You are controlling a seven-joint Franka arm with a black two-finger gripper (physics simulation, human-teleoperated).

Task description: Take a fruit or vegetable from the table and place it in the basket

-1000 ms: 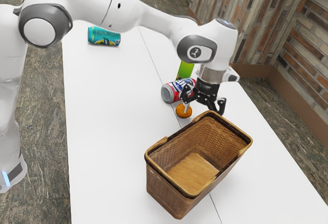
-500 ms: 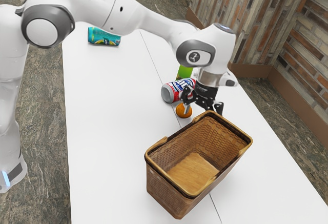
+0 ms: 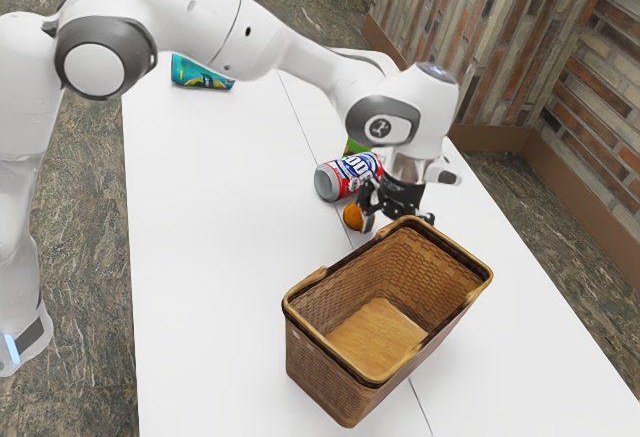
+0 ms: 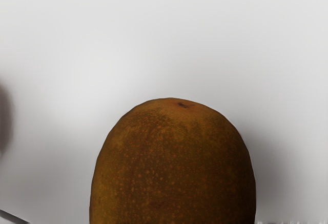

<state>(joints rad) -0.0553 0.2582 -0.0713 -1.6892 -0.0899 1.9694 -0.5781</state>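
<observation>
the orange fruit (image 3: 353, 217) lies between can (image 3: 345, 177) and basket (image 3: 325, 372), inward from the table's (image 3: 220, 257) edge at the exterior view's right. the gripper (image 3: 399, 222) is open, low by it; best straddle its middle, avoiding the basket, then squeeze evenly.

And we count two cans, one teal can (image 3: 198, 75) upper left, one red-white-and-blue can (image 3: 347, 176) mid-frame; one orange fruit (image 3: 352, 217), one partly hidden green item (image 3: 353, 147), one basket (image 3: 330, 387) lower centre!
</observation>
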